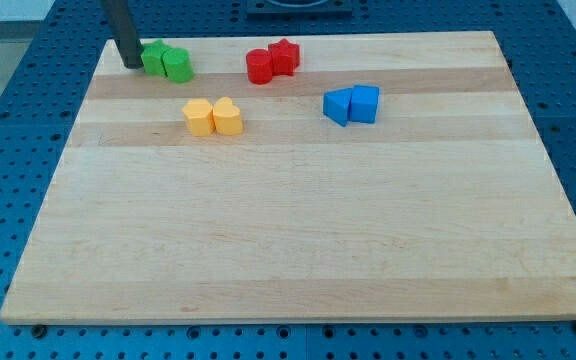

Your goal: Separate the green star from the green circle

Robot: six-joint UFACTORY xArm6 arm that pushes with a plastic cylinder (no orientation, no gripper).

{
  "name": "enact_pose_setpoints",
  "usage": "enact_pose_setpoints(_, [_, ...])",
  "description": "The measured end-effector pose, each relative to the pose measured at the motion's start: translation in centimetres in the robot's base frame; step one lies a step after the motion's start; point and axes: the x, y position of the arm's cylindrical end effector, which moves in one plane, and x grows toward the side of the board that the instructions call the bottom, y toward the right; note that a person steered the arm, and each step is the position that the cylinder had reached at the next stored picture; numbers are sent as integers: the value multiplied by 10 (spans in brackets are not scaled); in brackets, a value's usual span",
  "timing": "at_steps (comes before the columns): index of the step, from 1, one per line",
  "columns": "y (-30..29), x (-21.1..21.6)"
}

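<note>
My tip (131,65) is down on the desk (298,230) near the view's top left corner, just to the left of the green pair. The rod rises straight out of the top of the view. This arm carries no claw, only the rod, so there is nothing to call spread or pressed together.

The green star (154,58) sits right beside my tip, touching it or very nearly so; I cannot tell which. The green circle (178,66) lies on the star's right side, and the two green blocks are pressed against each other, so they are not yet apart.

Further right along the top of the desk is a red pair: a red circle (259,66) on the left touching a red star (284,56) on the right. Below and between the green and red pairs are two yellow blocks, a yellow block on the left (199,117) and a yellow block on the right (228,117), side by side and touching; I cannot make out their shapes with confidence. To the right of those, well apart, stand a blue block (337,105) with angled faces and a blue cube (365,103), also touching.

The desk itself is pale wood, lying on a blue perforated base (18,120).
</note>
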Motion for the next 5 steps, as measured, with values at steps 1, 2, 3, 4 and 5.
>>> enact_pose_setpoints(1, [2, -1])
enact_pose_setpoints(2, [11, -1])
enact_pose_setpoints(3, [18, -2])
enact_pose_setpoints(4, [9, -15])
enact_pose_setpoints(5, [6, -36])
